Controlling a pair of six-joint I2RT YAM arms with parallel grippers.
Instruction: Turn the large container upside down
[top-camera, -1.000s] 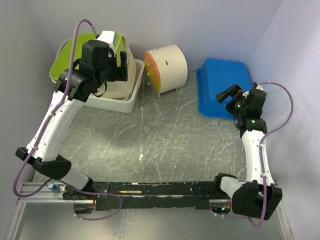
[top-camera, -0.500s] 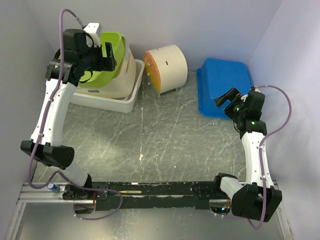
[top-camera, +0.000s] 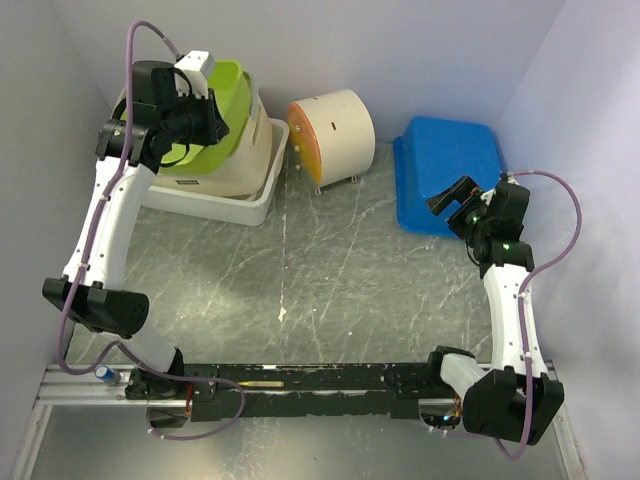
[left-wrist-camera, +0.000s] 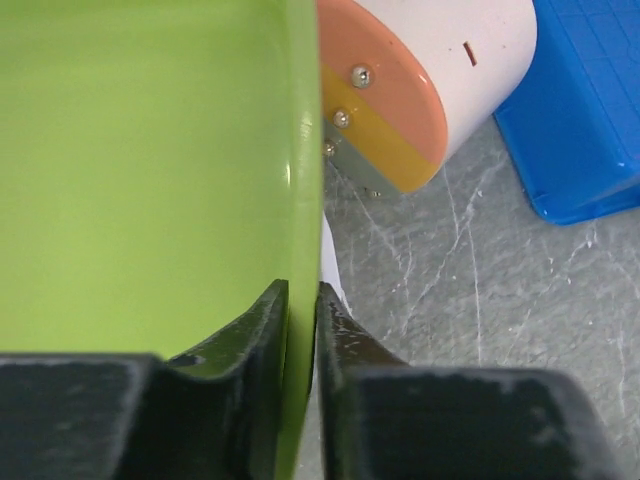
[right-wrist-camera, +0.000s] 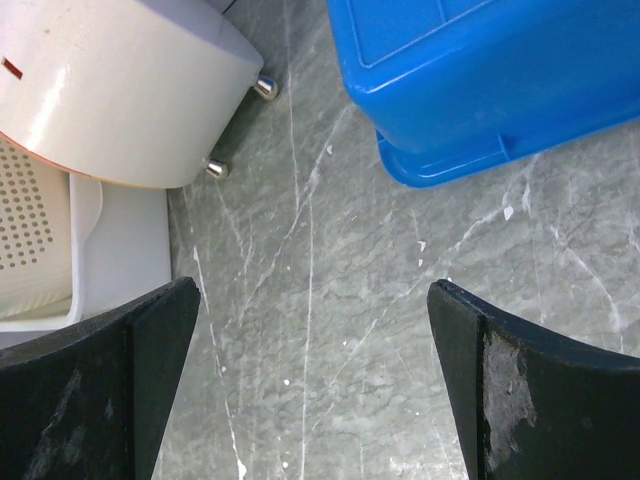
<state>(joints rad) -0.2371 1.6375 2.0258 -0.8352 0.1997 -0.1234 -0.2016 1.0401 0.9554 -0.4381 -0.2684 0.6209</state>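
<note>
Large green plastic container (top-camera: 225, 95) leans tilted on the cream basket (top-camera: 245, 165), upper left of the frame. It is not flipped over yet. Left end effector (left-wrist-camera: 302, 300) pinches its rim. Right end effector (right-wrist-camera: 312, 295) stands wide and empty.

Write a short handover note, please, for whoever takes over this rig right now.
Left gripper: shut on the rim of the green bowl.
Right gripper: open, holding nothing, hovering near the blue bin.
Bowl: tilted, opening upward, in the cream basket inside the white tray, far left.
Done: rim gripped.
Left: lift the bowl out, turn it upside down, set it down.
</note>
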